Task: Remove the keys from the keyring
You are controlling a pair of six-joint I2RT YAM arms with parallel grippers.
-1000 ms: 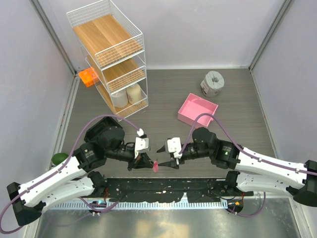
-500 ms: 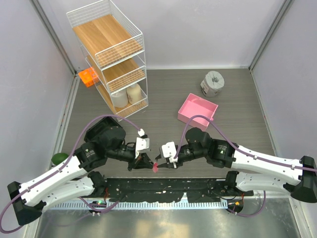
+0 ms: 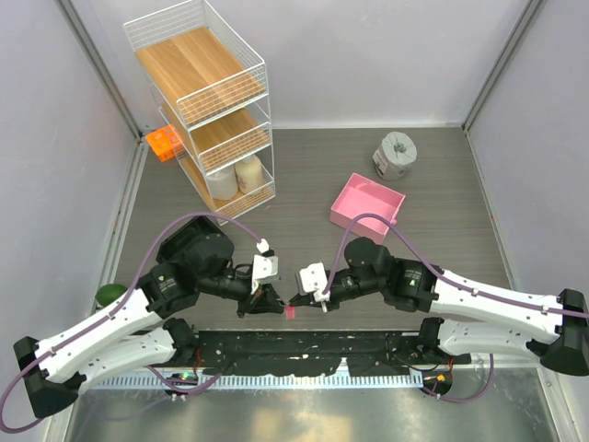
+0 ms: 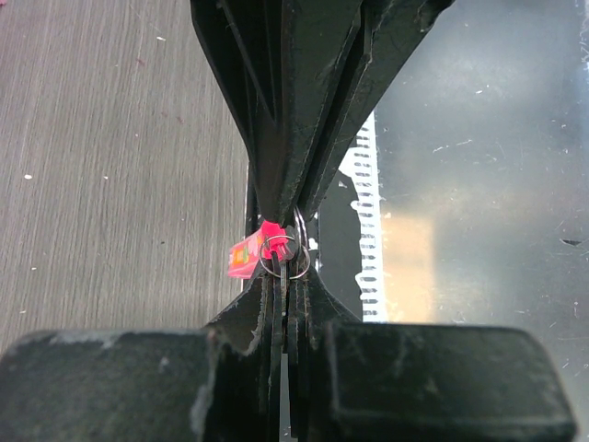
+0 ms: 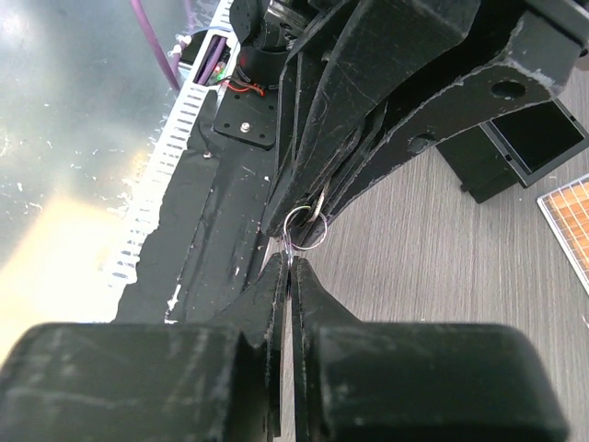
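1 keyring (image 4: 246, 261) partly hidden, keys indiscernible

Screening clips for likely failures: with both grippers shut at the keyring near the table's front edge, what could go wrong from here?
The left gripper and right gripper pinch the keyring tip to tip; pulling apart could slip it from either thin grip.
Its pink tag hangs by the black mounting plate; a dropped piece might land there.
No key is visible, so the right grip may hold only the ring.
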